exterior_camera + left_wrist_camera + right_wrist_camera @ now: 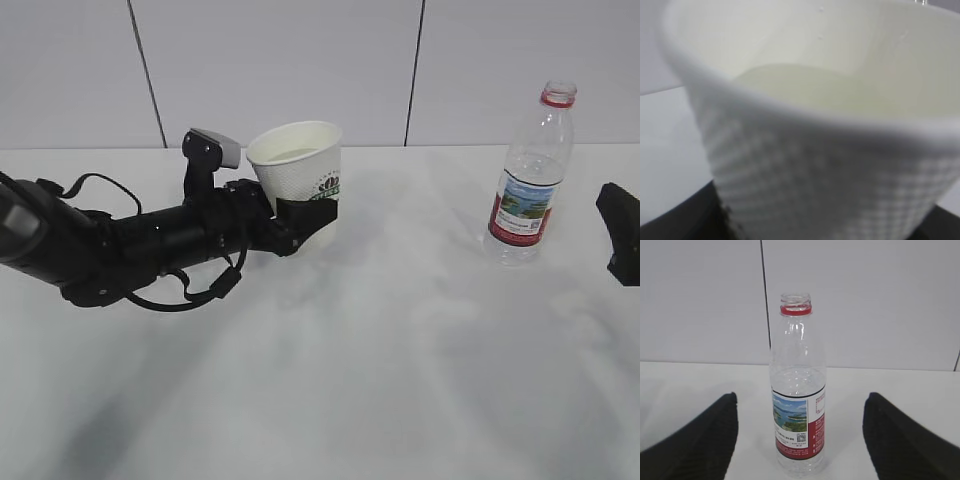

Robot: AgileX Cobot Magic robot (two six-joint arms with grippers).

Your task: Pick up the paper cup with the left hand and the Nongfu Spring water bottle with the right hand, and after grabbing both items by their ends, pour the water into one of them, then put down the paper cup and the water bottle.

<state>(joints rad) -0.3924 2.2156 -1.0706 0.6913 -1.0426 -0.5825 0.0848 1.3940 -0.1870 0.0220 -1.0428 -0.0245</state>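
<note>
White table point(330, 380), smooth and pale right across. The Nongfu Spring water bottle point(530, 175) stands upright on it at the far right, uncapped, red label facing out, well apart from everything else.

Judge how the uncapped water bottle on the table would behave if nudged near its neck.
The water bottle would probably tip rather than slide: it stands tall on a narrow base. It looks fairly heavy, holding plenty of water, but a push may still topple it. With no cap on, whatever remains could spill onto the table.

white dimpled paper cup point(296, 168), red-labelled clear water bottle point(531, 180)
</note>
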